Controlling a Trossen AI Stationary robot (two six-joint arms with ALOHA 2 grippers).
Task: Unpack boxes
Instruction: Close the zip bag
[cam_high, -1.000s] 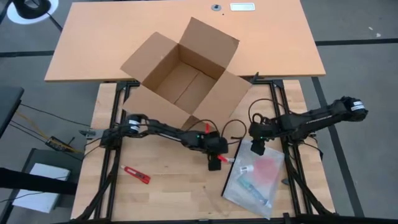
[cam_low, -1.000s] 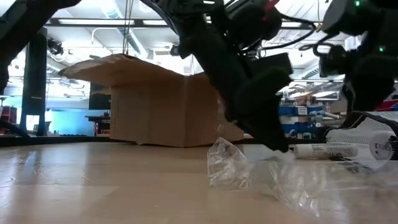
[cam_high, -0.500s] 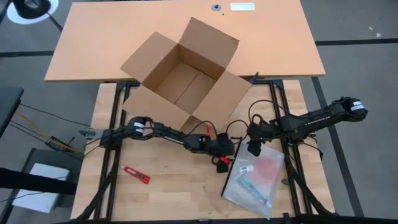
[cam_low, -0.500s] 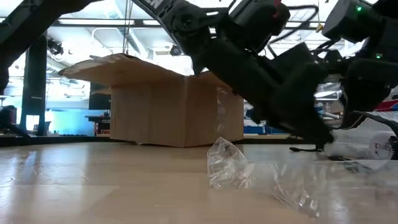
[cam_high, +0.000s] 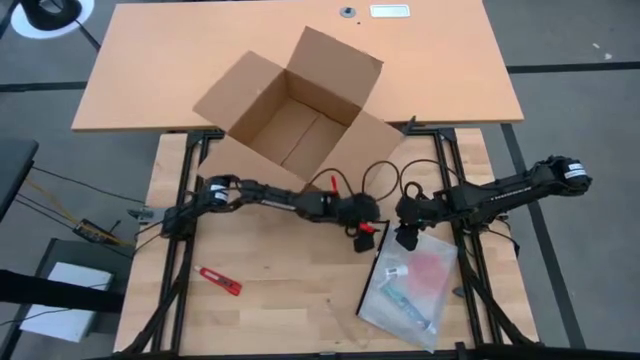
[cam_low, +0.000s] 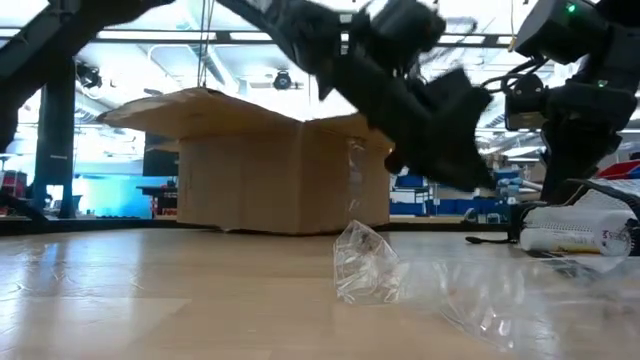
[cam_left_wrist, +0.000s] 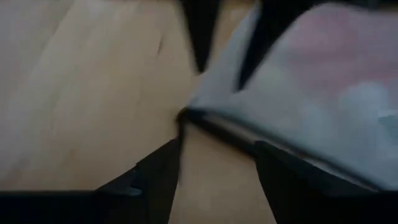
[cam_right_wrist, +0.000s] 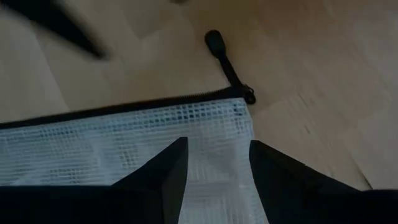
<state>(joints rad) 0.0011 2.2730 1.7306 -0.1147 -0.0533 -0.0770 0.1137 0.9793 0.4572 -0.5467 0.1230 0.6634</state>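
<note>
**Bench stock: one open box, one mesh pouch, two claws at the pouch**

- Box (cam_high: 295, 125): brown cardboard, four flaps spread, opening upward, nothing visible inside. Set at the far edge of the bench (cam_high: 270, 300), overlapping the tan desk (cam_high: 150, 60) behind it. Seen side-on from table height as well (cam_low: 270, 165), standing square on its base.
- Mesh pouch (cam_high: 410, 285): clear-and-white, black zip along one edge, lying flat toward the right side of the bench, near its front edge. Holds a white tube (cam_high: 398, 271), a pinkish patch and a green-tinted item (contents otherwise hard to make out). Zip pull (cam_right_wrist: 219, 45) lying loose on the wood.
- Red-handled tool (cam_high: 218, 281): lying on the left part of the bench, well apart from the rest.
- Left gripper (cam_high: 367, 233): just beside the pouch's upper left corner, fingers (cam_left_wrist: 155, 180) parted, that corner between them, no grip visible.
- Right gripper (cam_high: 407, 238): directly over the pouch's zip edge, fingers (cam_right_wrist: 158, 177) parted above the mesh, not gripping it.
</note>
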